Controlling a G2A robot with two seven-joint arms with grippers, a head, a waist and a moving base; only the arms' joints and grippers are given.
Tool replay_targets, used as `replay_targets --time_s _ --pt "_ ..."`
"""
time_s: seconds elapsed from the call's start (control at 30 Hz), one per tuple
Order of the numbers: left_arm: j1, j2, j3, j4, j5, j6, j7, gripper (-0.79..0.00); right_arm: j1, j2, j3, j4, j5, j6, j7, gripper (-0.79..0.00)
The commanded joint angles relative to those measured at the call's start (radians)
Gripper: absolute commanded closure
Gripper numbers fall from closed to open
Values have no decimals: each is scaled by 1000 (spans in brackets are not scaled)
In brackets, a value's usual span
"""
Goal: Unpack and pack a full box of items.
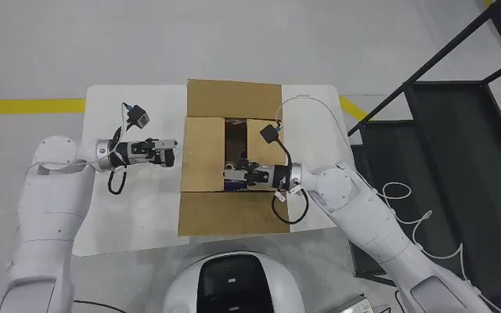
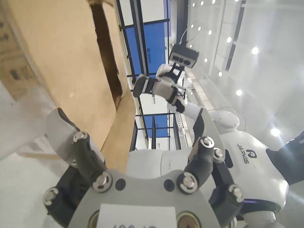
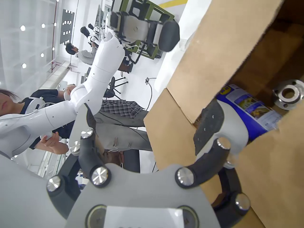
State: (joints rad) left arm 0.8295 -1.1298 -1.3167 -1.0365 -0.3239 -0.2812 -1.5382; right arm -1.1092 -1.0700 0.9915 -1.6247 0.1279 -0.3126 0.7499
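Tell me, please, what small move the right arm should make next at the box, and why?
Probably shut the right gripper on the cardboard flap, to swing it outward afterwards. Its fingers are open and seem to straddle the flap's edge, one down beside the blue-labelled package. The flaps leave only a narrow gap over the box.

Left pincer, right pincer splayed

A brown cardboard box stood mid-table, far and near flaps spread outward, with a dark gap between its left and right flaps. Inside lay a blue-labelled pack, and near it a round metal flange.
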Motion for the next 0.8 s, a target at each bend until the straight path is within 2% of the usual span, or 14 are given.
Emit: replay_targets --time_s 0.0,0.13,0.23,0.53,0.77 --pt "43 22 18 -44 -16 -3 2 -785 -2 1 10 -4 7 -6 9 -785" --pt "71 56 71 -80 -19 -3 2 -785 -18 7 42 -9 4 -3 12 -785" --pt "66 62 98 -54 -36 -3 2 -785 -37 12 70 -16 -3 2 2 -785" --pt "19 26 207 52 -172 -41 40 -785 -97 33 171 -62 -11 20 21 -785" --pt "-36 -15 298 115 -276 -46 45 -785 -142 46 233 -96 -30 35 36 -785"
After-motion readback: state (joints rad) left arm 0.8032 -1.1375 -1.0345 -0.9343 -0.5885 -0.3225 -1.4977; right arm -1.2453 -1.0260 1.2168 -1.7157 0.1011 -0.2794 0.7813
